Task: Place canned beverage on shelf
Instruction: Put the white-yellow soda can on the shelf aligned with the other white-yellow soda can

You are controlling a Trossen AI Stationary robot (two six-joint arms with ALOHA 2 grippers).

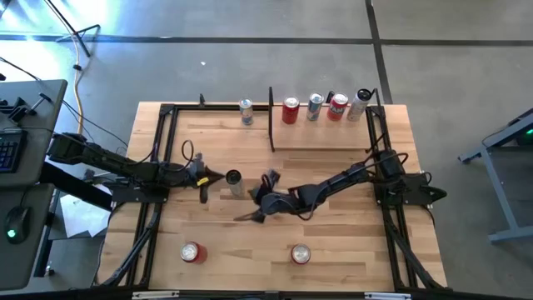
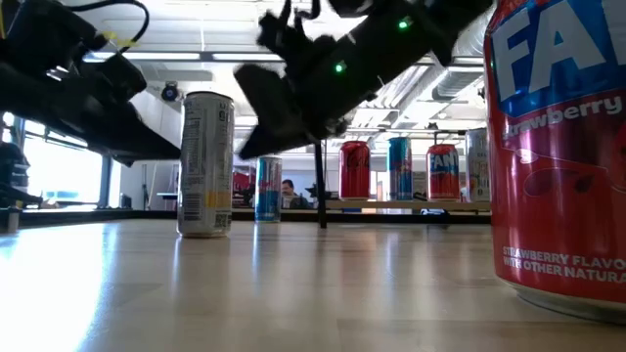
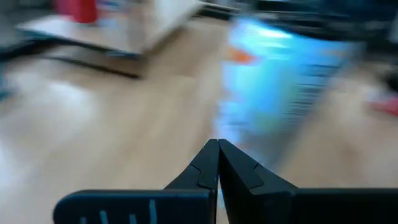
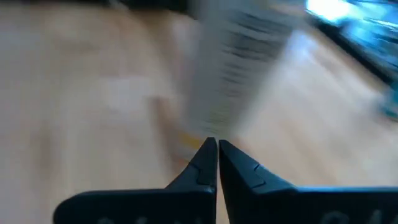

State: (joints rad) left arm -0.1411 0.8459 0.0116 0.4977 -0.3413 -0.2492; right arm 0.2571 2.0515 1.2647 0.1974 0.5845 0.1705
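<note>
Left gripper [image 1: 218, 177] and right gripper [image 1: 250, 215] both pressed together, empty; upright can [image 1: 234, 183] between them, untouched.

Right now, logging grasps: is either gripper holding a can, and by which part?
Nothing is held. Left gripper and right gripper are both shut empty beside the tall can.

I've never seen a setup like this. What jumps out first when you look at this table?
Two dark arms reach in from either side toward one pale can standing mid-table, the left gripper and right gripper both shut and holding nothing. At the far edge, a row of cans stands along the back of the pale wooden shelf. Two red cans wait near the front edge.
</note>
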